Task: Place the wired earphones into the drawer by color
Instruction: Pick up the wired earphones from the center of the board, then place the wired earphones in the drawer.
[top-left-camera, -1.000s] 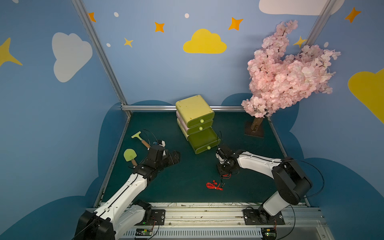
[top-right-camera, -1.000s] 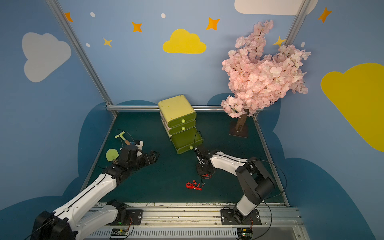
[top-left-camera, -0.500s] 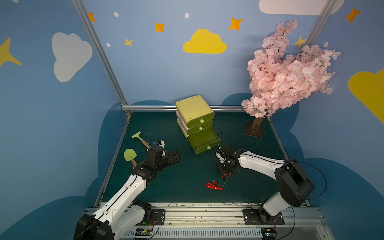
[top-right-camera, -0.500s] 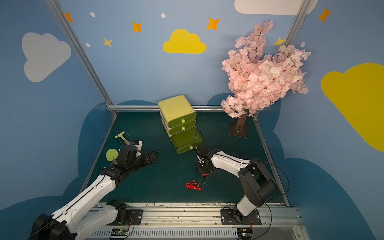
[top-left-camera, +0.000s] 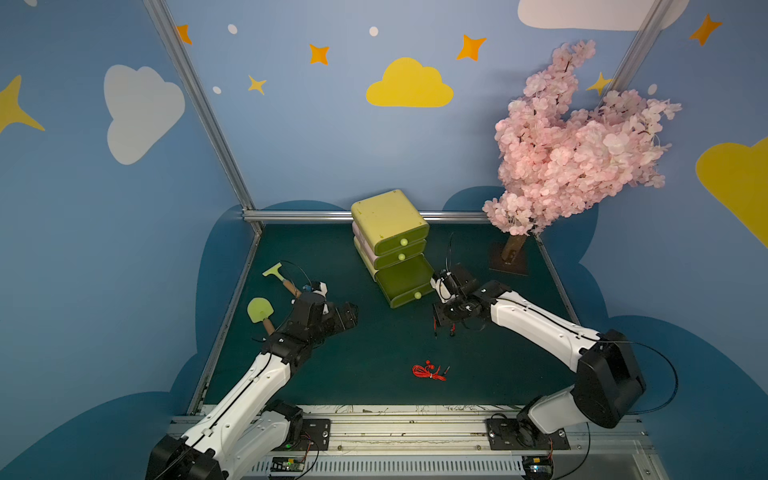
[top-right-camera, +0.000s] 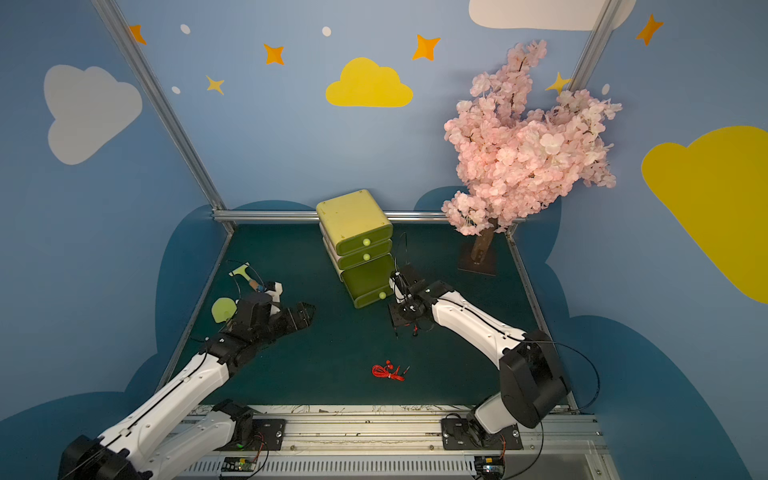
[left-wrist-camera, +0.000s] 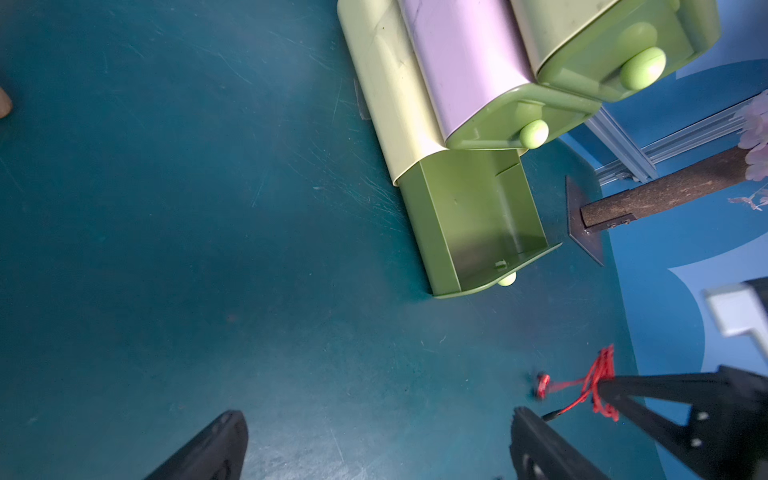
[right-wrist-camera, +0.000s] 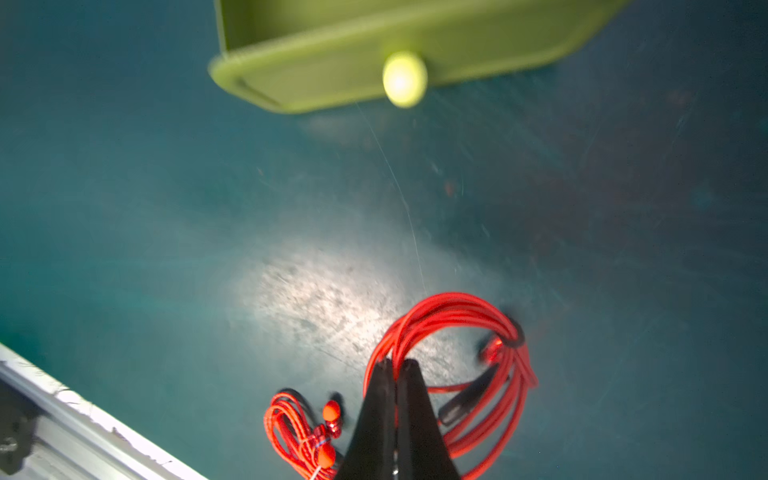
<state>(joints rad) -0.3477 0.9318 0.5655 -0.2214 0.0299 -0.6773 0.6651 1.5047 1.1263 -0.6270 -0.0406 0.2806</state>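
Note:
My right gripper (right-wrist-camera: 397, 366) is shut on a coiled red bundle of wired earphones (right-wrist-camera: 459, 309) and holds it just above the green mat. In both top views this gripper (top-left-camera: 445, 320) hangs beside the open bottom drawer (top-left-camera: 405, 279) of the green cabinet (top-left-camera: 388, 216), with an earbud dangling below it (top-left-camera: 452, 331). A second red bundle (top-left-camera: 428, 370) (top-right-camera: 388, 370) (right-wrist-camera: 297, 432) lies loose on the mat nearer the front rail. The open drawer (left-wrist-camera: 478, 224) looks empty inside. My left gripper (left-wrist-camera: 377, 419) (top-left-camera: 350, 311) is open over bare mat with nothing between its fingers.
A pink blossom tree (top-left-camera: 573, 141) on a dark base (top-left-camera: 509, 258) stands at the back right. A green scraper (top-left-camera: 272, 271) and a round green tool (top-left-camera: 259, 309) lie at the left by my left arm. The two upper drawers (top-left-camera: 401, 243) are closed. A metal rail (top-left-camera: 374, 419) runs along the front.
The right jaws have closed onto the red bundle, which now hangs off the mat. The left arm and the loose red bundle have not moved.

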